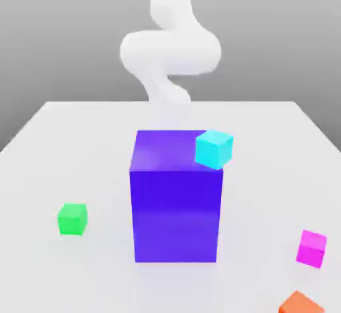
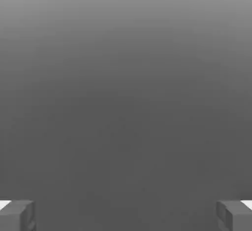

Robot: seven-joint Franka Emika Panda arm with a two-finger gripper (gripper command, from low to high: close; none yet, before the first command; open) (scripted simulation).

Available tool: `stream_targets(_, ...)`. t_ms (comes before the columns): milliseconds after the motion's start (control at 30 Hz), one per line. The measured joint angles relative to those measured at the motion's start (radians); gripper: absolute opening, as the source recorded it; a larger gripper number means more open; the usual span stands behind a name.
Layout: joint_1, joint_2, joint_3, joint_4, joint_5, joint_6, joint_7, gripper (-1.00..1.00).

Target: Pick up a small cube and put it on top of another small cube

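Note:
The small magenta-pink cube (image 1: 311, 248) rests on the white table near the front, at the exterior view's right. In the hand view my gripper (image 2: 126, 216) is open, its two grey fingertips (image 2: 17, 215) set far apart with nothing between them and only plain grey background ahead. My white arm (image 1: 170, 52) curls up at the far side of the table, behind the big blue-purple block, well away from the magenta cube.
A big blue-purple block (image 1: 176, 198) stands mid-table. A small cyan cube (image 1: 214, 148) shows at its upper right corner; whether it rests on the block I cannot tell. A small green cube (image 1: 72, 219) lies front left, and a small orange cube (image 1: 301, 303) is at the front right edge.

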Motion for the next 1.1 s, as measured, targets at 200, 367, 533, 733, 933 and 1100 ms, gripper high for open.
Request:
stream_targets(200, 0.059, 0.224, 0.077, -0.046, -0.046, 0.093, -0.064, 0.0)
stream_targets(367, 0.108, 0.405, 0.138, -0.083, -0.085, 0.169, -0.116, 0.0)
stream_targets(533, 0.159, 0.586, 0.197, -0.12, -0.124, 0.245, -0.167, 0.0)
stream_targets(733, 0.256, 0.803, 0.246, -0.164, -0.163, 0.336, -0.233, 0.0)
stream_targets(933, 0.322, 1.019, 0.247, -0.178, -0.23, 0.453, -0.247, 0.0)
stream_targets(1100, 0.387, 1.124, 0.173, -0.155, -0.288, 0.532, -0.205, -1.0)
